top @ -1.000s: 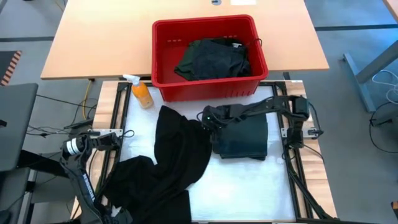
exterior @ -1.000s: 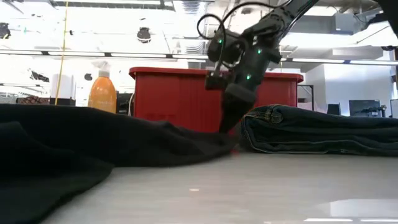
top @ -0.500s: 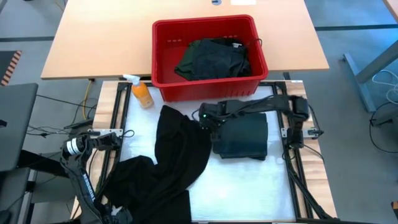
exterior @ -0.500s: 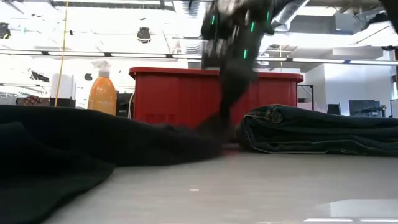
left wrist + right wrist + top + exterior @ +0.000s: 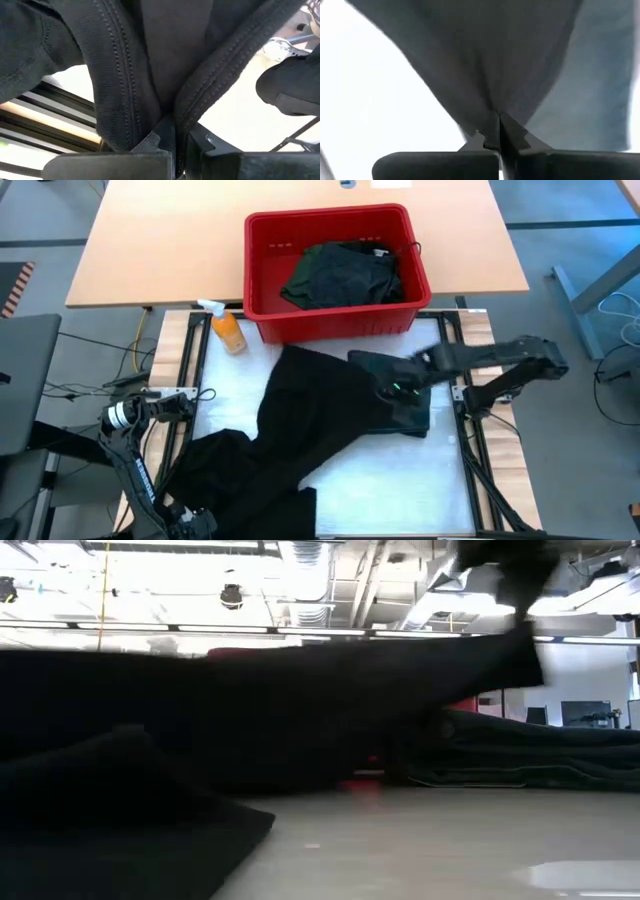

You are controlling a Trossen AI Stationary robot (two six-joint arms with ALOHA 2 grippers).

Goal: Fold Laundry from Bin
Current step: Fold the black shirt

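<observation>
A light wood table (image 5: pixel 150 250) is seen at the far side, w/ a smooth flat top. A white work mat (image 5: pixel 400 470) is laid nearer, framed by dark rails. Past the table, a bright room w/ ceiling lights is seen in the low view.

The biggest soft thing is the black shirt (image 5: pixel 300 440). It is spread across the mat from the near left corner up toward the middle, floppy and creased, w/ one edge pulled up and to the right. In the low view it is stretched like a dark sheet (image 5: pixel 250 710) across most of the picture. Stitched seams are shown close up in the left wrist view (image 5: pixel 120 75).

The bin (image 5: pixel 262 280) is set on the wood table's near edge. It is red, boxy, hard plastic w/ a thick rim. A bunched dark green garment (image 5: pixel 340 275) is lying inside it.

A folded dark garment (image 5: pixel 412 412), flat and square, is laid on the mat's right part, partly under the black shirt.

The right gripper (image 5: pixel 398 388) is held above that folded piece, pinched tight on the black shirt's edge (image 5: pixel 495 75). The left gripper (image 5: pixel 172 145) is kept at the mat's near left corner, also clamped on the black shirt.

A small orange spray bottle (image 5: pixel 228 330) w/ a white top is stood just left of the bin.
</observation>
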